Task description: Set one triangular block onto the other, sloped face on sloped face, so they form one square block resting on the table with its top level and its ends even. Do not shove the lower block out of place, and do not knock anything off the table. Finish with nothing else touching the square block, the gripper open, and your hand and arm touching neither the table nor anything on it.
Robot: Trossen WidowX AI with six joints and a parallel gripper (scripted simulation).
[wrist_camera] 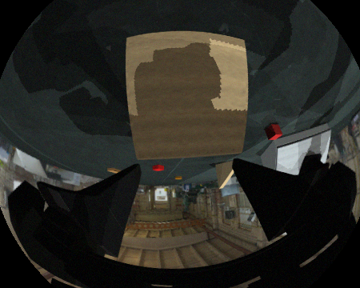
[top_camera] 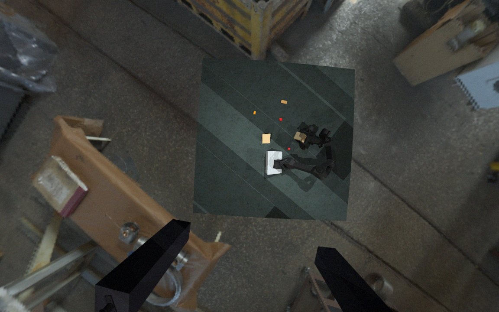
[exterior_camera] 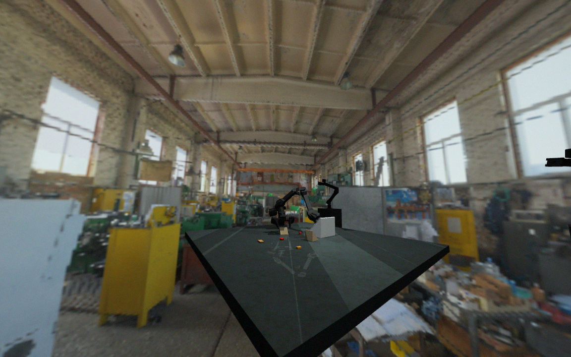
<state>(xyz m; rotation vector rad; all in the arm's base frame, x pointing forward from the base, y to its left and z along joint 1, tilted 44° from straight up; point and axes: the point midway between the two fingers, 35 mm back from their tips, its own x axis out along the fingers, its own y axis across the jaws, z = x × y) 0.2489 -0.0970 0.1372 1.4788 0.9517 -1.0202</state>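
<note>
"On the dark green square table (top_camera: 228, 182) (exterior_camera: 323, 284), where do your two tan wooden triangular blocks lie?"

"One (top_camera: 299, 136) (exterior_camera: 283, 230) (wrist_camera: 188, 96) is at your black parallel-jaw gripper (top_camera: 301, 135) (exterior_camera: 282, 225) (wrist_camera: 188, 166); the other (top_camera: 266, 138) (exterior_camera: 311, 235) (wrist_camera: 225, 173) rests apart, near the white box (top_camera: 270, 168) (exterior_camera: 326, 227) (wrist_camera: 288, 154). Your two blocks are not joined."

"What is the finger state?"

"Your fingers stand wide and hold nothing. You cannot tell whether they touch the nearer block. Note the small red cube (top_camera: 289, 148) (exterior_camera: 300, 232) (wrist_camera: 273, 131) between that block and the white box."
</note>
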